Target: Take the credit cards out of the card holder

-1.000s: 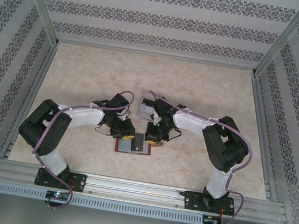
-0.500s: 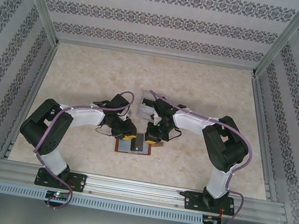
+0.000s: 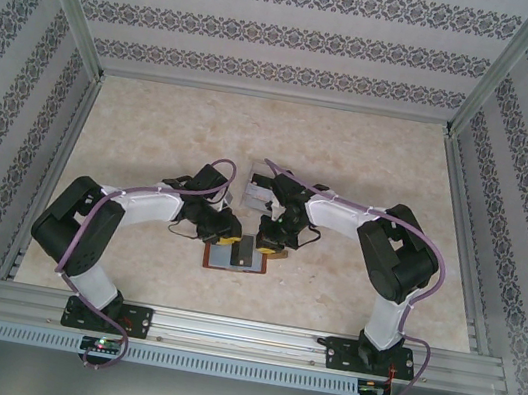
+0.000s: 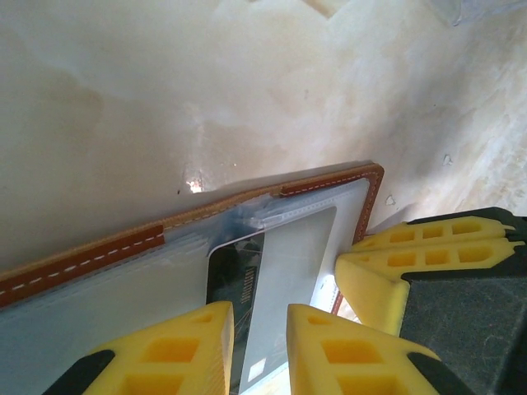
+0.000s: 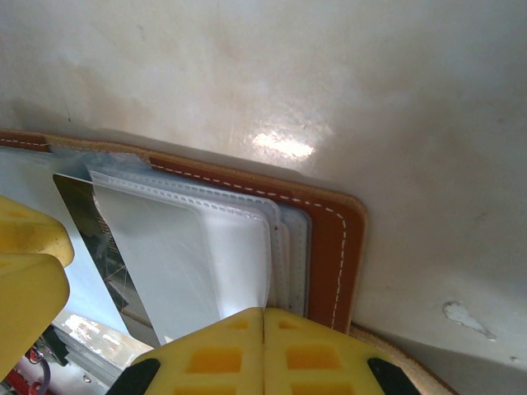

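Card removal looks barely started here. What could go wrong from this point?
1. The left gripper has its fingers only narrowly parted over the dark-and-pale plastic card, which sits mostly inside a clear sleeve of the reddish-brown leather card holder. It may skid off instead of catching the card.
2. The right gripper is shut at the holder's edge. If it does not pin the holder firmly, the holder could drag along with the card.
3. The two grippers are close enough to bump.

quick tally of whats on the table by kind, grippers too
card holder: 1
credit card: 1 visible in its pocket, more may be hidden
clear plastic box: 1
grippers: 2, the left gripper and the right gripper
total: 5
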Robot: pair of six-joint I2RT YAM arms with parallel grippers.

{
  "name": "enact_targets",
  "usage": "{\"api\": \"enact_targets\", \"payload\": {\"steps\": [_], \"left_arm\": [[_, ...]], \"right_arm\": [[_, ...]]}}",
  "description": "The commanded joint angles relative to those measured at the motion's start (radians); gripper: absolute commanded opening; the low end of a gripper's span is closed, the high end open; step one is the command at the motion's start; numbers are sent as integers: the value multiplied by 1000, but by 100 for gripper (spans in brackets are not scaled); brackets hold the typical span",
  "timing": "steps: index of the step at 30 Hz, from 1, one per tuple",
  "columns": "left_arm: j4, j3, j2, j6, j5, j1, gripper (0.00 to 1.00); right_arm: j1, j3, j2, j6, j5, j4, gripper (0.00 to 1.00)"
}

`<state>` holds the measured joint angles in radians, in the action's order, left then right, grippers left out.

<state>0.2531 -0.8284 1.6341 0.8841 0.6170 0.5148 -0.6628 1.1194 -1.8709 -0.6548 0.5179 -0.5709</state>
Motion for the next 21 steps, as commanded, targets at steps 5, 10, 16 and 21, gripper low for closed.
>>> {"api": "enact_targets", "payload": {"steps": [5,10,16,21], "left_arm": [[61,-2,5,-13,-31,-14,24],[83,-9,21,-23,-33,-15,24],[76,-17,40,-25,-25,-14,24],[39,-9,54,-16,-5,-15,24]], "right_arm": [[8,-5,-37,14,-34,-16,8],[8,-2,-39,14,-32,-17,8],[8,0,-40,15,-32,-20,8],[8,1,-43,16,-30,-21,8]]}}
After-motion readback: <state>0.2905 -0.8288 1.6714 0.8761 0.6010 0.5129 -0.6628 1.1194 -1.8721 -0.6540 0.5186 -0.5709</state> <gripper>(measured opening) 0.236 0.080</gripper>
